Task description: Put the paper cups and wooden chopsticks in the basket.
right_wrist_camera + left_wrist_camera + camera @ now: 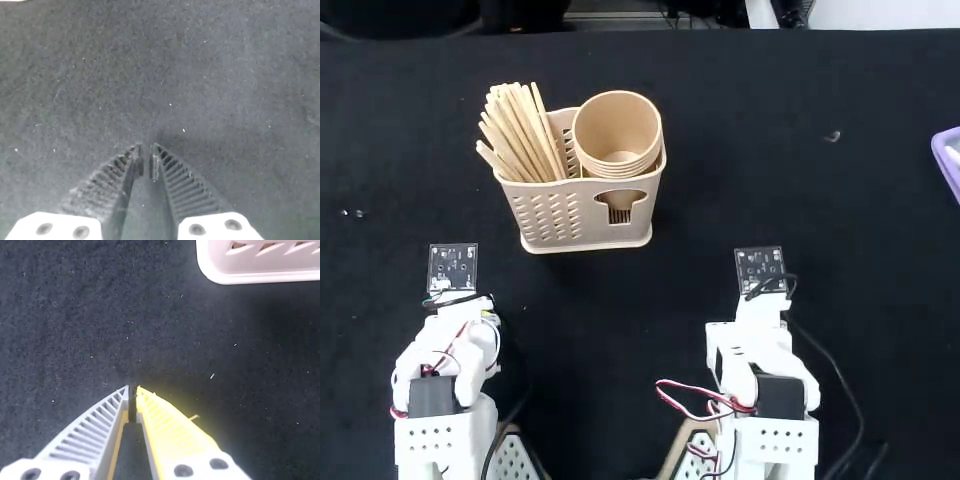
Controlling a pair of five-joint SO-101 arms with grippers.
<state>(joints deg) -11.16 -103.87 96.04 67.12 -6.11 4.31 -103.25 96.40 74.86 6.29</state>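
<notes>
inside the one basket point(560, 215) sit one cup stack point(617, 128) and one chopstick bundle point(520, 130), left gripper point(132, 390) and right gripper point(146, 150) both clenched.

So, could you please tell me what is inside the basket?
The basket holds a bundle of wooden chopsticks in one compartment and nested paper cups in the other; its walls hide their lower parts.

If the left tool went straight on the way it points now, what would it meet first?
Probably the black table cover; the left tool points past the basket, which sits off to one side.
</notes>
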